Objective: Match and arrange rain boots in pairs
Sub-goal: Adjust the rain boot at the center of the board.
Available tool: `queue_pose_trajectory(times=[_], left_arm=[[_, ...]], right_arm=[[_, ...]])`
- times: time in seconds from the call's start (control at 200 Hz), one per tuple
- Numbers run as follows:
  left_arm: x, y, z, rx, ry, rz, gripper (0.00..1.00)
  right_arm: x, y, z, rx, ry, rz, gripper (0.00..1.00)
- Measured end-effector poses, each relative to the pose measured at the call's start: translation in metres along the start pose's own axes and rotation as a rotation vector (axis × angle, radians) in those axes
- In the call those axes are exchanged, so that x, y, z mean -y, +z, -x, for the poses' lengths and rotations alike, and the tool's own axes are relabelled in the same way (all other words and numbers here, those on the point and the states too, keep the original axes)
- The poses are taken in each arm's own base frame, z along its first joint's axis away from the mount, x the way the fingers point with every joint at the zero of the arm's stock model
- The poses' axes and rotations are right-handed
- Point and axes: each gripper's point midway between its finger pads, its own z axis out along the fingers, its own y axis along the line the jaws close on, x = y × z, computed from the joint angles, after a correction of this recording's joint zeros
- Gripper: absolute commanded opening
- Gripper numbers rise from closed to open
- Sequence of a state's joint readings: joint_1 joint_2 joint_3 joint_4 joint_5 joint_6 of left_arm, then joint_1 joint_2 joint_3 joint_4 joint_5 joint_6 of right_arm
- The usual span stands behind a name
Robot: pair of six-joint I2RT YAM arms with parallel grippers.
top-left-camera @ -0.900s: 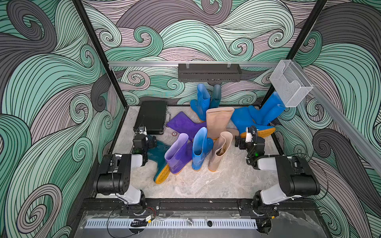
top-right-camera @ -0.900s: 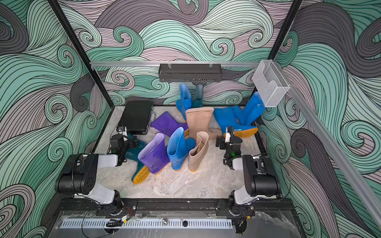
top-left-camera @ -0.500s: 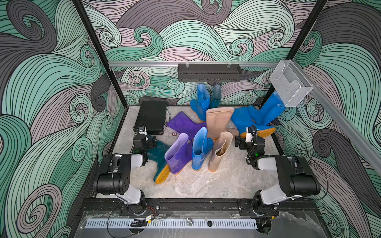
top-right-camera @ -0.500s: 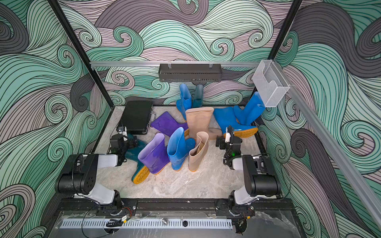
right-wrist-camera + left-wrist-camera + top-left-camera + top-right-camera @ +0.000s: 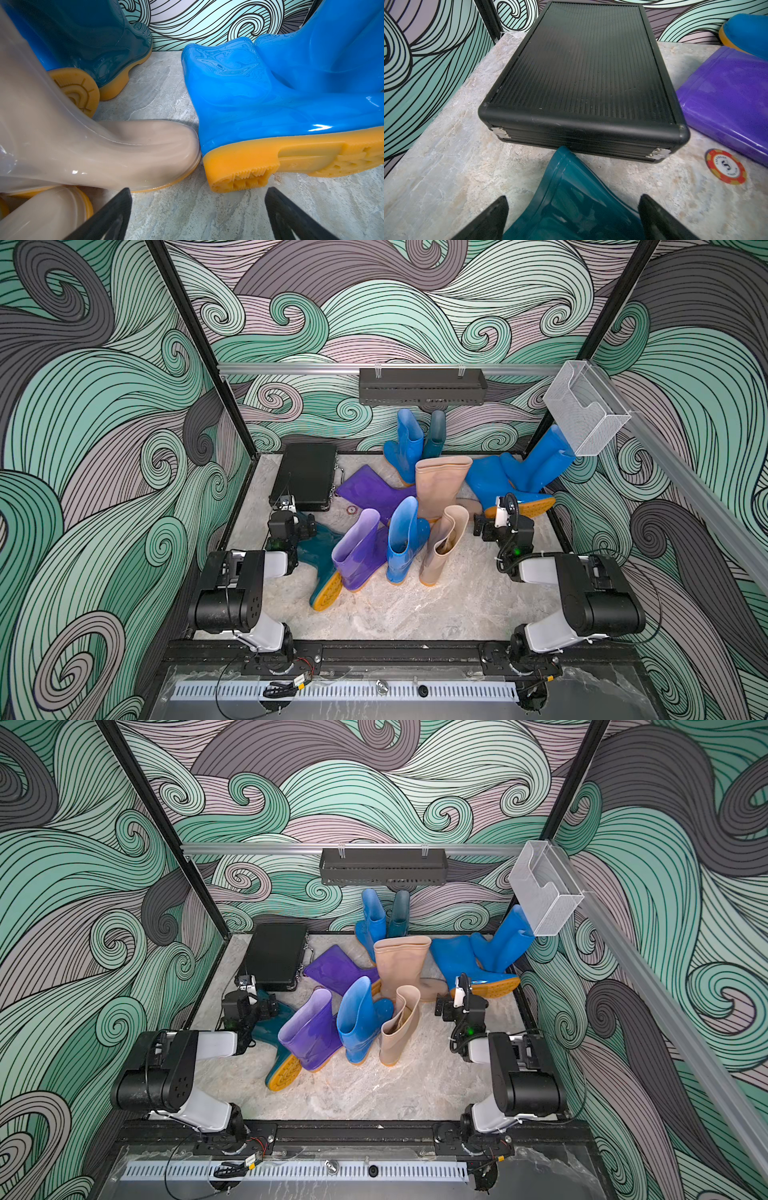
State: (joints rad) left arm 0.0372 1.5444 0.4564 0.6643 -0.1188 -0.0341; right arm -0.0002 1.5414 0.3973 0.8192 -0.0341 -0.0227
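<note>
Nothing has shifted since the earlier frames: both arms and all ten rain boots (image 5: 361,1019) sit where they were.

Containers: the black case (image 5: 305,475) lies shut and flat at the rear left corner of the desk (image 5: 415,614). The black rack (image 5: 422,385) and clear bin (image 5: 582,410) hang on the rail (image 5: 291,369); I cannot tell what the rack holds.

My left hand (image 5: 573,198) stands wide, its fingers (image 5: 494,218) either side of the shaft of the lying teal boot (image 5: 320,556), not closed on it. My right hand (image 5: 198,189) is equally wide, over bare desk, holding nothing.

Upright at centre front: purple boot (image 5: 357,551), blue boot (image 5: 405,539), beige boot (image 5: 442,543). Behind them a second purple boot (image 5: 370,489) lies flat and a second beige boot (image 5: 442,485) stands. At the rear wall stand the rear blue boot (image 5: 405,443) and rear teal boot (image 5: 436,435). In the right rear corner are the lying blue boot (image 5: 270,99) and the leaning blue boot (image 5: 540,460).

Only the right wrist view shows the second beige boot's toe touching the lying blue boot. Only the left wrist view shows lettering on the poker chip (image 5: 725,166).
</note>
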Motion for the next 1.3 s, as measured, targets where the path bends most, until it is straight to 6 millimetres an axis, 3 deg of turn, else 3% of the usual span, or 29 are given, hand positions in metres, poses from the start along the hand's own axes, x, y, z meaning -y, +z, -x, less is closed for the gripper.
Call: queue_pose_trajectory(times=[0.35,0.615,0.69,0.76,0.865,0.92,1.076,1.301], left_arm=[[0.000,0.000,0.000,0.000,0.000,0.000,0.99],[0.002,-0.001,0.002,0.002,0.003,-0.010,0.99],[0.002,-0.006,0.006,-0.015,0.005,-0.013,0.99],[0.001,-0.012,0.020,-0.024,0.004,-0.008,0.99],[0.000,-0.029,0.075,0.048,-0.009,-0.008,0.99],[-0.001,-0.043,0.101,0.097,-0.024,-0.010,0.99],[0.005,-0.082,0.139,0.166,-0.051,-0.066,0.98],[0.017,-0.109,0.149,0.148,-0.117,-0.148,0.98]], right_arm=[[-0.014,-0.005,-0.001,0.027,-0.030,0.077,0.99],[-0.010,-0.009,0.003,0.024,-0.025,0.048,0.99],[-0.007,-0.023,0.020,0.041,-0.023,0.030,0.99],[-0.006,-0.044,0.060,0.107,-0.013,0.018,0.97],[-0.008,-0.082,0.127,0.224,0.001,0.020,0.95],[-0.013,-0.101,0.147,0.262,0.008,0.032,0.94],[-0.034,-0.140,0.168,0.239,0.049,0.097,0.91],[-0.095,-0.187,0.198,0.090,0.112,0.268,0.90]])
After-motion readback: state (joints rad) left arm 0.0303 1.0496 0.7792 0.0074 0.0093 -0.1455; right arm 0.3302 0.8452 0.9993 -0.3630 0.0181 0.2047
